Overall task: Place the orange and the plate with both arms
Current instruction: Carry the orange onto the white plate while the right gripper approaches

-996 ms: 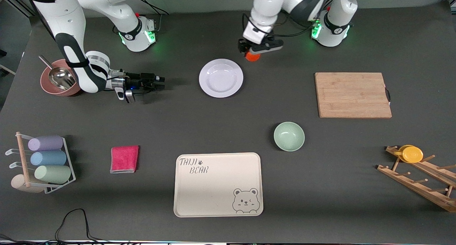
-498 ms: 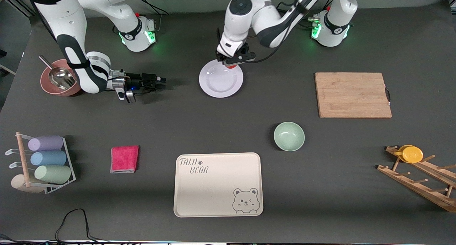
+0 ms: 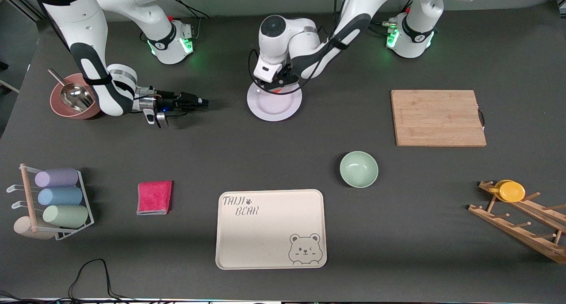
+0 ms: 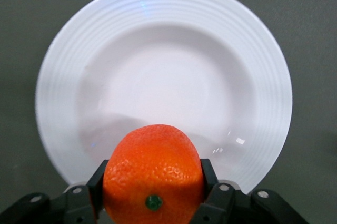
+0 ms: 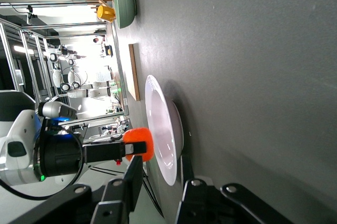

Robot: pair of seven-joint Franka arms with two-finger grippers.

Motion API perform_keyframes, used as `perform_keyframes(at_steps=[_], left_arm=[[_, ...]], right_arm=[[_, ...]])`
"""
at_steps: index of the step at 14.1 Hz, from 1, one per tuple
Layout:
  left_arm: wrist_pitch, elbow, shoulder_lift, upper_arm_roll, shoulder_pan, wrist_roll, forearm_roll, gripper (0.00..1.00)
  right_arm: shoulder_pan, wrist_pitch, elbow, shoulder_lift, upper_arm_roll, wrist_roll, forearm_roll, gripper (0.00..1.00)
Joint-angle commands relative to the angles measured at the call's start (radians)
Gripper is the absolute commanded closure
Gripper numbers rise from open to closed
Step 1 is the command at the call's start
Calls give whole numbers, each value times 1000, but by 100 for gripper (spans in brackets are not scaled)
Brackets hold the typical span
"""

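Left gripper [image 4: 152, 203] jaws clamped on small bright-orange fruit [image 4: 152, 174], held over round pale lavender plate [image 3: 283, 112] on table. Right gripper [image 3: 201, 102] low beside plate, jaws parted. Risk: released high, orange rolls off rim.

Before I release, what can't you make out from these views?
- Gap between orange and plate: left wrist view looks straight down; in the front view the left gripper covers it.
- Plate's farther rim: front view, left arm hides it.
- Right gripper fingers: too small in front view.
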Motion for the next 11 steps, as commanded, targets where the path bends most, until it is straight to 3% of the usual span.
perform_keyframes(at_steps=[1,2,4,6,8,11], left_arm=[[-18,91,39,81,-80,-34,22,79],[-19,94,40,81,-79,-34,24,77],[-25,92,40,82,-79,-32,24,51],[-28,92,40,82,-79,-30,25,6],[-30,92,39,82,-76,-27,25,0],[-32,92,37,84,-74,-24,27,0]], right_arm=[[10,-7,6,12,-6,-21,25,64],[10,-7,6,12,-6,-21,25,64],[10,-7,6,12,-6,-21,25,64],[10,-7,6,12,-6,-21,25,64],[10,-7,6,14,-6,-30,25,64],[10,-12,6,35,-6,-53,25,64]])
